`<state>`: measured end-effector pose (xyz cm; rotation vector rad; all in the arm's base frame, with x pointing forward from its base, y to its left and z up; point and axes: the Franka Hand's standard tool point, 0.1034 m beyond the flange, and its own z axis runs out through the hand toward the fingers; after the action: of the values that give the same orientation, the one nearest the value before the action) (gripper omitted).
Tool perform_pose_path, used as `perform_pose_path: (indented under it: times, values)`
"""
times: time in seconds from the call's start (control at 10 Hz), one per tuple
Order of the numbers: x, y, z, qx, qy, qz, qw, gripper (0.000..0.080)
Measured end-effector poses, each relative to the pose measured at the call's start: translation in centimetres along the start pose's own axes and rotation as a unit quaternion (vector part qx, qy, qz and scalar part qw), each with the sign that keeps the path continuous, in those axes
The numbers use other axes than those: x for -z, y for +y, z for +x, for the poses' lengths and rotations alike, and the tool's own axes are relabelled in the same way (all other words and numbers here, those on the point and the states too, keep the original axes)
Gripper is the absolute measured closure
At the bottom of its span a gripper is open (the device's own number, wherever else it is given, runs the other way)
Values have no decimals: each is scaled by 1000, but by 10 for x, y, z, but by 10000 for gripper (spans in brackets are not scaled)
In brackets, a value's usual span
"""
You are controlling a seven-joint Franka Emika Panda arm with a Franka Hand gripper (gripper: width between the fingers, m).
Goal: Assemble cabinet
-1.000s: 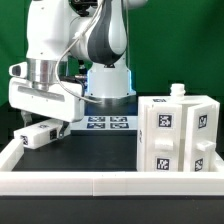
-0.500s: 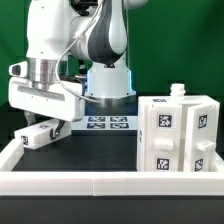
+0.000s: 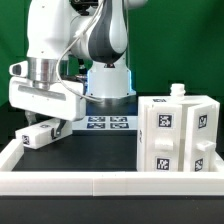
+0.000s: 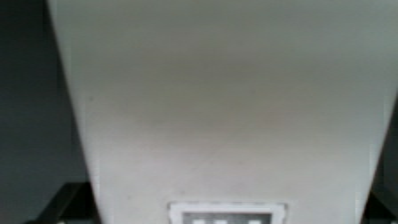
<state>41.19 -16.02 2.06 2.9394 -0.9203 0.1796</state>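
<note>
The large white cabinet body [image 3: 178, 135] stands at the exterior view's right, with black-and-white tags on its faces and a small white knob [image 3: 178, 91] on top. My gripper [image 3: 45, 126] is at the exterior view's left, low over the table, shut on a smaller white tagged block [image 3: 40, 135]. In the wrist view this block [image 4: 222, 100] fills almost the whole picture, with one tag [image 4: 226, 214] at its edge. The fingertips are partly hidden behind the block.
The marker board [image 3: 108, 123] lies flat on the dark table at the back centre, in front of the arm's base [image 3: 108, 82]. A low white border rail [image 3: 100, 181] runs along the front and left sides.
</note>
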Motion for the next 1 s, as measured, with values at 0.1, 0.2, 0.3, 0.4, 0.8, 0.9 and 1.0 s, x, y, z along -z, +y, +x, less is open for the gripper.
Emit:
perform_pose_path:
  times: [0.1,0.2,0.3,0.4,0.8,0.9,1.0]
  values:
    - [12,-12,3,5,-1,11,1000,241]
    - [27,-28,4,12,-4,25,1000,239]
    - [45,-47,5,8,-9,42,999,239]
    - [60,-66,3,-6,-16,56,998,239]
    - [114,-159,-8,-88,-43,81,992,239]
    - [123,-179,-9,-101,-48,82,990,239]
    - [128,-191,-9,-103,-51,85,990,239]
